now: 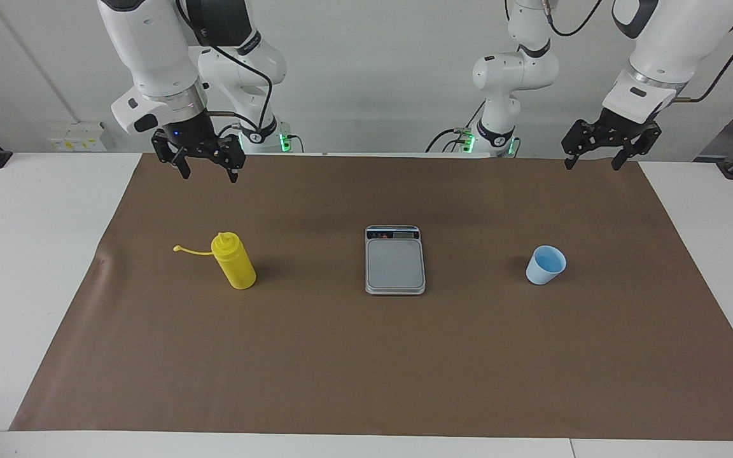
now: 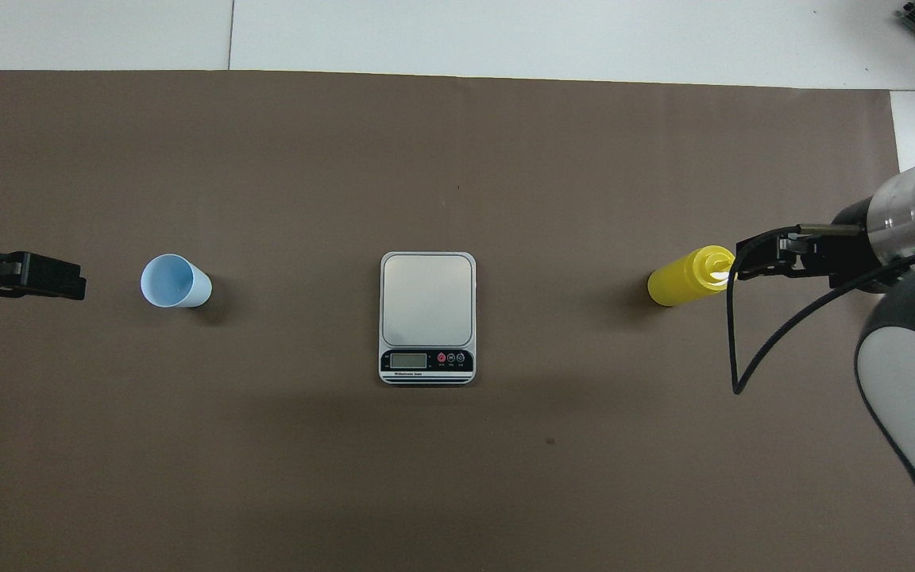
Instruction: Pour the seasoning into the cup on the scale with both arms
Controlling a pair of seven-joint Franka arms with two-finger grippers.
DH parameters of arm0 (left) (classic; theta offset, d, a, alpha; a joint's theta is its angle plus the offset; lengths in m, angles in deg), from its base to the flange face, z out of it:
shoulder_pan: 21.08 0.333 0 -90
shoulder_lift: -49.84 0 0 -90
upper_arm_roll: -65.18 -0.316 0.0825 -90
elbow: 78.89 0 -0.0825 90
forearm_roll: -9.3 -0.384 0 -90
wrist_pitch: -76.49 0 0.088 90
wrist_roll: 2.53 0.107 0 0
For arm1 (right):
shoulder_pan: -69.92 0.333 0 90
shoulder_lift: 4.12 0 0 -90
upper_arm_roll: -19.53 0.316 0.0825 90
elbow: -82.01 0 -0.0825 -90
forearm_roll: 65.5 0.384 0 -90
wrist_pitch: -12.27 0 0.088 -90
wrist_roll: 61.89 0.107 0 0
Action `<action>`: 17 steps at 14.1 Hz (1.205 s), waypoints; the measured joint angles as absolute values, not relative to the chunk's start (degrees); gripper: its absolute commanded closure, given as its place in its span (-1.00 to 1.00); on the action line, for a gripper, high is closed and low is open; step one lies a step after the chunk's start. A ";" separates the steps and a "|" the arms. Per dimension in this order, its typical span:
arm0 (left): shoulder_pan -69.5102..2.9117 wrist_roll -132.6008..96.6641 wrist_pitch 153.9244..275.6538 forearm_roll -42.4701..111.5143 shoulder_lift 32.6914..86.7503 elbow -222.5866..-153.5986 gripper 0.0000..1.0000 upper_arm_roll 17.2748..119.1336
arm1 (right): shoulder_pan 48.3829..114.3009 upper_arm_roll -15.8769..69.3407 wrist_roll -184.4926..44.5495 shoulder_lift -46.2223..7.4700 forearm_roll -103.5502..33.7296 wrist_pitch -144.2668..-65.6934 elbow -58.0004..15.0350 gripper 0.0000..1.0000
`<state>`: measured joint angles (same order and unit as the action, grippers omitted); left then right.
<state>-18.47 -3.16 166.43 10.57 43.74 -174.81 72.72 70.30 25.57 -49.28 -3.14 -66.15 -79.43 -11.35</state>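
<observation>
One yellow squeeze bottle [image 1: 234,261], upright on the brown mat [image 1: 366,369], toward the right arm's end of the table, conical nozzle on top, thin cap strap [image 1: 191,250] sticking out sideways toward the table's edge. One scale [image 1: 395,259], flat at the mat's middle, grey plate bare, dark display strip along the edge nearer to the robots. One pale blue cup [image 1: 545,264], upright on the mat toward the left arm's end, brighter blue inside, mouth up, well apart from the scale. Bottle, scale and cup set in one row across the mat, scale between the other two, none touching another. One brown mat, spread over one white table [image 1: 16,254]. Two white arms with black cables, two black grippers. Right gripper [image 1: 207,173]: raised in the air high over the mat, at the bottle's end, fingers pointing down and spread apart, nothing between them, clear of the bottle in the facing view though overlapping its top from overhead. Left gripper [image 1: 595,163]: raised high over the mat at the cup's end, fingers pointing down and spread apart, holding nothing, well apart from the cup.
</observation>
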 measured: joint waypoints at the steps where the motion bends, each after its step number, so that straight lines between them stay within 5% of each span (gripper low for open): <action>1: -18.48 -2.90 166.43 10.58 43.73 -174.81 -1.00 72.75 | 70.30 25.57 -49.29 -3.14 -66.15 -79.43 -11.36 -1.00; 17: -18.49 -0.87 166.54 10.58 43.73 -174.81 -1.00 73.07 | 69.74 25.50 -49.34 -3.14 -66.15 -79.38 -11.39 -1.00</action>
